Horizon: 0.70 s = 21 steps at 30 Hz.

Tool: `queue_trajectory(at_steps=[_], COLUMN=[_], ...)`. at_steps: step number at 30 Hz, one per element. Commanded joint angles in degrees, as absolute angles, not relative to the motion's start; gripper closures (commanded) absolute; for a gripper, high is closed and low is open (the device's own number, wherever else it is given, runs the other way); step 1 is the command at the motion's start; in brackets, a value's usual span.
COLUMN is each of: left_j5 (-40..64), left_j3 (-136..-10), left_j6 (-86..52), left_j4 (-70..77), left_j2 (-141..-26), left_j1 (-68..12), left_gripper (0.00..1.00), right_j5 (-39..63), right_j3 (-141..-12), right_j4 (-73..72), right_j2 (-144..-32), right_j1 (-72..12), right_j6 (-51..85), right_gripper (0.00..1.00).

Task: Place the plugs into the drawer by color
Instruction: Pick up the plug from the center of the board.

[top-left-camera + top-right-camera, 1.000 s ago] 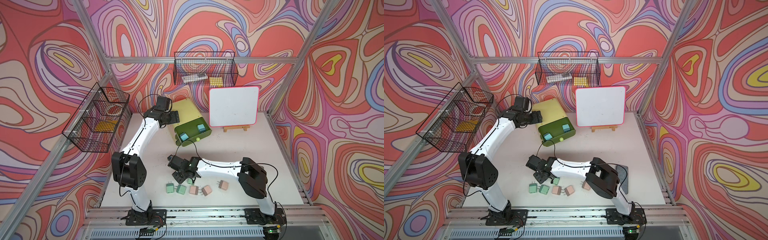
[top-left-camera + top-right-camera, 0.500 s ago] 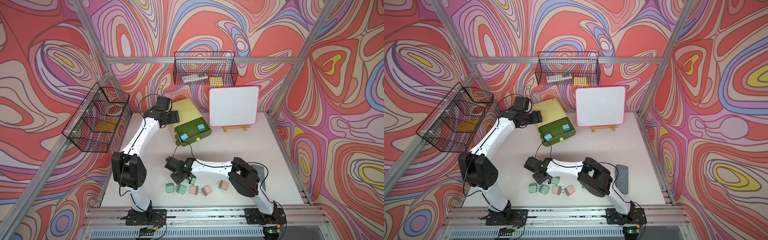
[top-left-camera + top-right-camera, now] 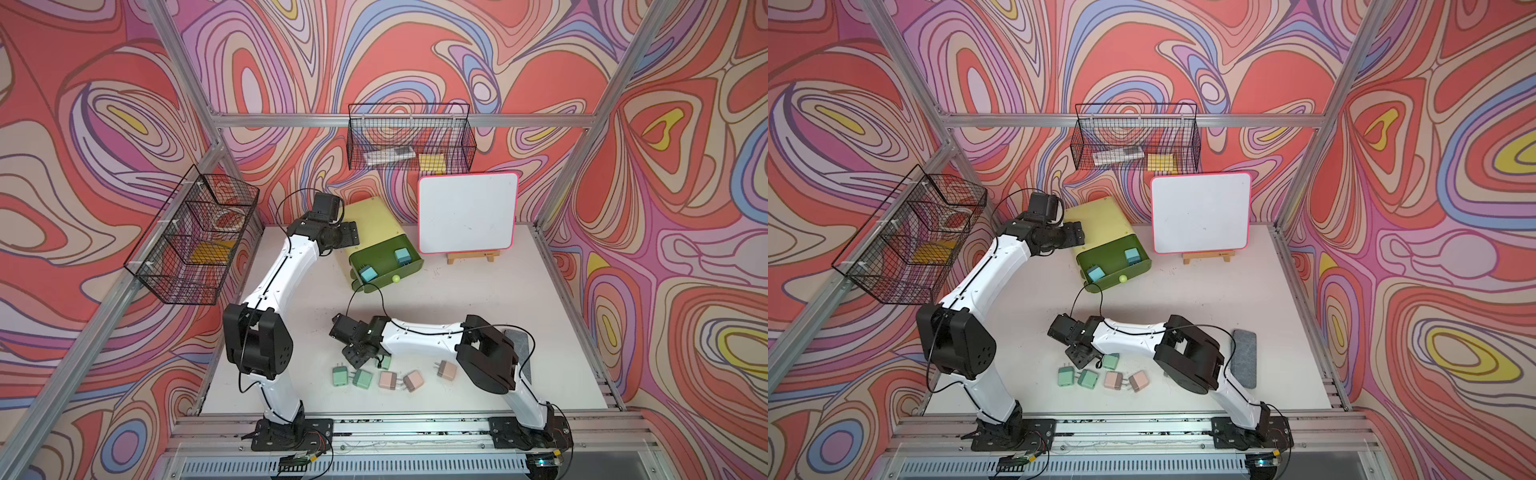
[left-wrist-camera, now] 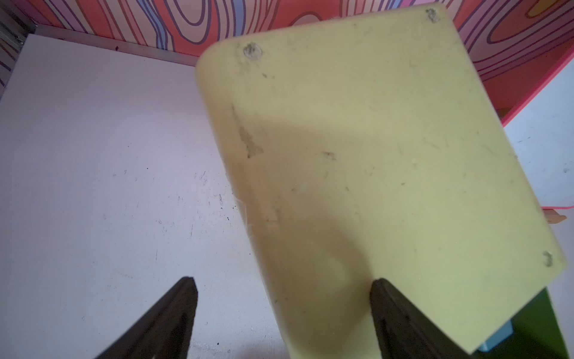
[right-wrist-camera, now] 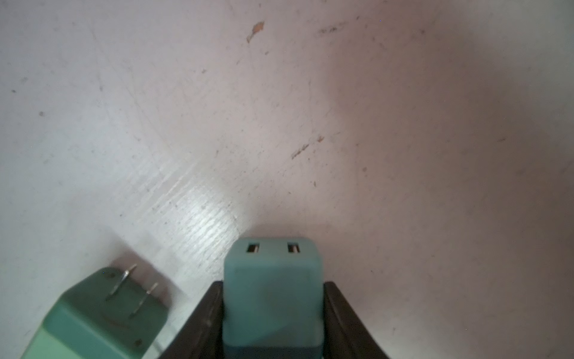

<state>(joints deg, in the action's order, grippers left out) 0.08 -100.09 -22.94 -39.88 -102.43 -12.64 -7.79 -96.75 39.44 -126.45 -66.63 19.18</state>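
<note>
Low, right pincer (image 5: 273, 284) clamped on teal plug (image 5: 271, 310), left arm (image 3: 282, 266) outstretched, left pincer (image 4: 283, 281) apart astride yellow cabinet's left edge.

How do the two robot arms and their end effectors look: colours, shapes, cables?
The left arm and the right arm both have smooth white link shells and bulky black joint housings. A thin black cable loops above the right wrist, and similar cables run along both arms. The left end effector and the right end effector have dark, flat, tapering fingers.
</note>
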Motion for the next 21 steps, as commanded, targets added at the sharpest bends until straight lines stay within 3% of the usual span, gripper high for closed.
queue_trajectory(at_steps=[1, 13, 21], left_j5=[0.34, 0.87, 0.06], left_j3=[-99.06, -98.89, -99.14], left_j6=[-22.73, -23.38, -23.22], left_j4=[-41.84, -41.48, -41.48], left_j2=[-102.36, -100.90, -100.72], left_j1=[-12.21, -12.22, -12.22], left_gripper=[0.14, 0.14, 0.14], right_j5=[-9.52, -14.20, -16.08], right_j3=[-98.34, -105.29, -116.48], right_j4=[40.73, 48.34, 53.89], right_j2=[-125.53, -114.70, -114.40], right_j1=[-66.80, -66.79, -62.44], right_j6=[19.64, 20.47, 15.08], right_gripper=[0.54, 0.55, 0.55])
